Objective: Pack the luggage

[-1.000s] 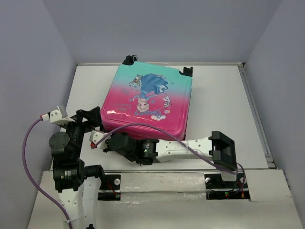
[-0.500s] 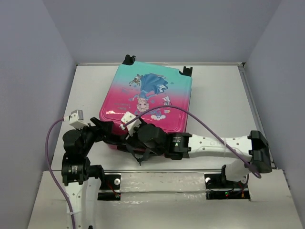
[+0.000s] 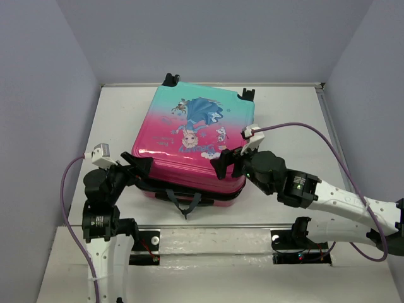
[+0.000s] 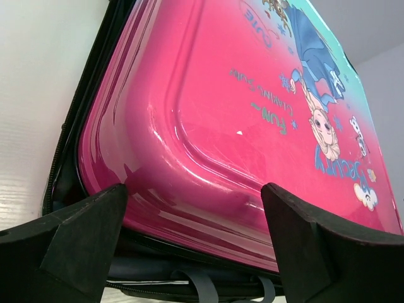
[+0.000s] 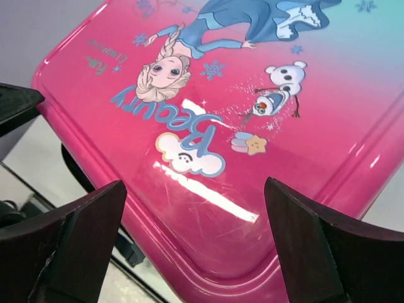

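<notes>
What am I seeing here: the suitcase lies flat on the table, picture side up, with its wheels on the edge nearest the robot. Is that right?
Not quite. The luggage does lie flat on the table, picture side up, but its wheels are on the far edge, not the near one. The top external view shows this.

pink-teal luggage (image 3: 192,139) lies flat, lid slightly ajar, wheels at far end.

Bright, even overhead light, soft shadows only. White glare streaks across the glossy luggage (image 5: 227,126) (strongest in the right wrist view). Close black fingertips (image 4: 82,233) slightly soft-edged.
</notes>
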